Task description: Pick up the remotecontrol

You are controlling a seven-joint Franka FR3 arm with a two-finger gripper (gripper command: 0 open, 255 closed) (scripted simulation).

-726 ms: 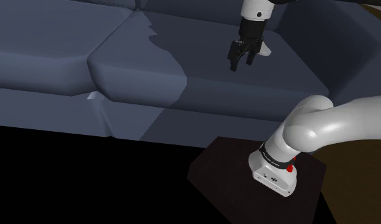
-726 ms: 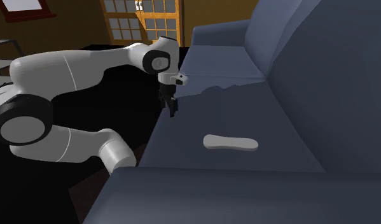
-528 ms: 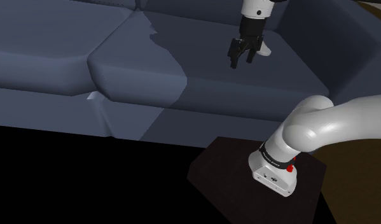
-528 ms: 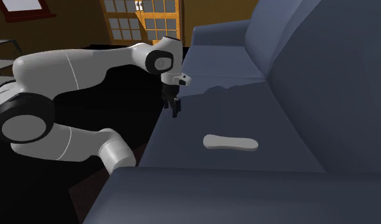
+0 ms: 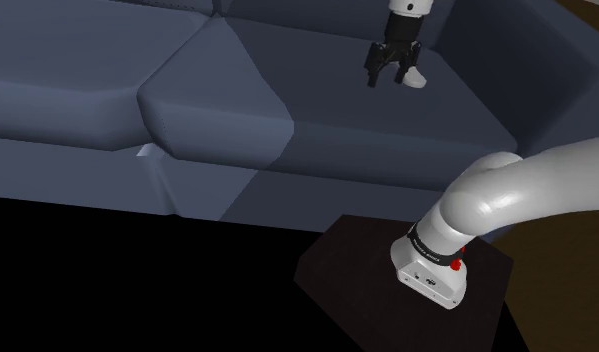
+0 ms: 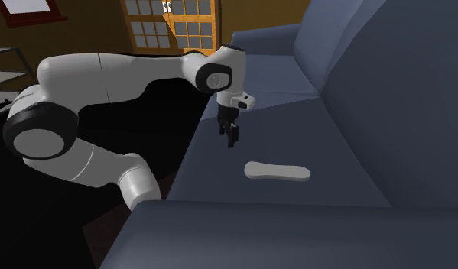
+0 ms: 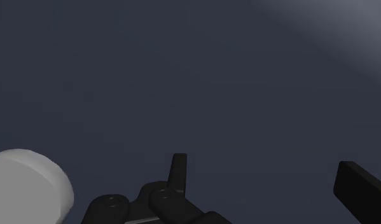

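Over the shoulder: gripper [image 5: 385, 78] spread wide above the sofa [image 5: 237, 120] seat, white remote [image 5: 415, 79] just beside. Second exterior: remote flat on the cushion (near the gripper, untouched). Wrist: remote's rounded end beside parted fingers [image 7: 178, 170].

Dim throughout, crisp at every edge. Brightest on the white arm [image 6: 105, 72], softly shaded along its underside. Paler over the sofa [image 5: 217, 110] cushions toward the shoulder view's left, darker toward the seat's other end. Warm glow around the window [image 6: 170, 23].
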